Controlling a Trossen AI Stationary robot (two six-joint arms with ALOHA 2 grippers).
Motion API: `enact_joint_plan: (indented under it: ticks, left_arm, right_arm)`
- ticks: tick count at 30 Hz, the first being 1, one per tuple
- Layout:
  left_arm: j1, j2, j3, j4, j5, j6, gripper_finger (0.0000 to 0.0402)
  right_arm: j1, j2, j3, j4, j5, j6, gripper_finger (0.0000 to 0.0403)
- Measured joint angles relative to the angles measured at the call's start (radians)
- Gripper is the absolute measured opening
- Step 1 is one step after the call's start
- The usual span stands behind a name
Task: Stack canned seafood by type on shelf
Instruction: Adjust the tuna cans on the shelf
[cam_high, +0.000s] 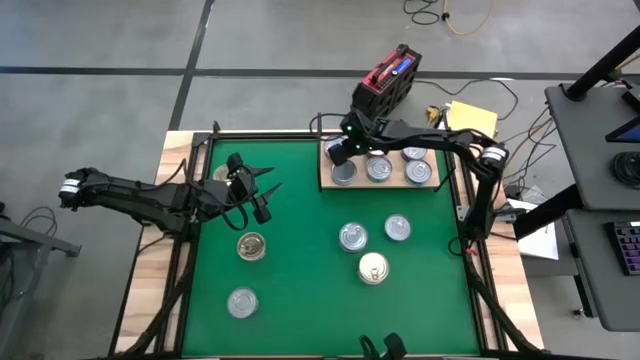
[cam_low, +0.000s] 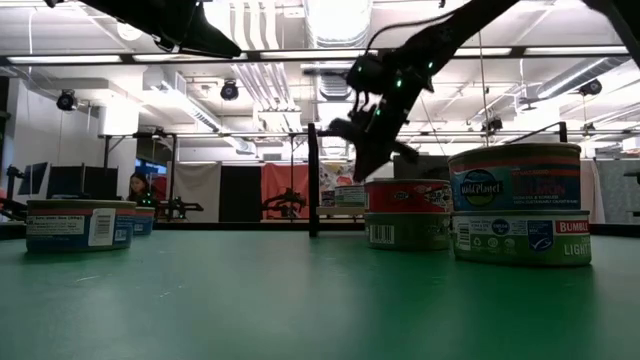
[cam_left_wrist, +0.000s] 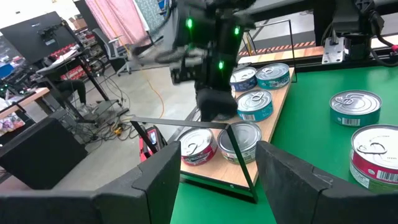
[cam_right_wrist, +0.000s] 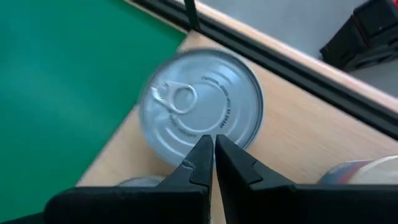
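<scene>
Right now the right gripper (cam_high: 340, 150) is pressed together and holds nothing. It hangs just above a silver can (cam_right_wrist: 199, 106) at the corner of the shelf (cam_high: 327, 182). The left gripper (cam_high: 262, 195) is half open and empty, well apart from the shelf, over the green mat (cam_high: 300, 260).

I think the job is about half done. Six cans (cam_left_wrist: 254, 104) sit on the shelf, near the right gripper. Six more can tops (cam_high: 352, 236) show on the mat: three silver and three gold. Those are left to move.
</scene>
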Motion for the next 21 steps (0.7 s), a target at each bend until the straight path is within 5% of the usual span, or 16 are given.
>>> enact_joint_plan:
  ticks: [9,21]
  left_arm:
    - [0.0,0.0,0.0,0.001,0.0,-0.002,0.0192]
    - [0.0,0.0,0.0,-0.003,0.001,-0.003,0.0192]
  right_arm:
    - [0.053,-0.103,-0.009,-0.185,0.005,0.036,0.0009]
    - [0.21,-0.116,-0.156,-0.031,0.125,0.11,0.0009]
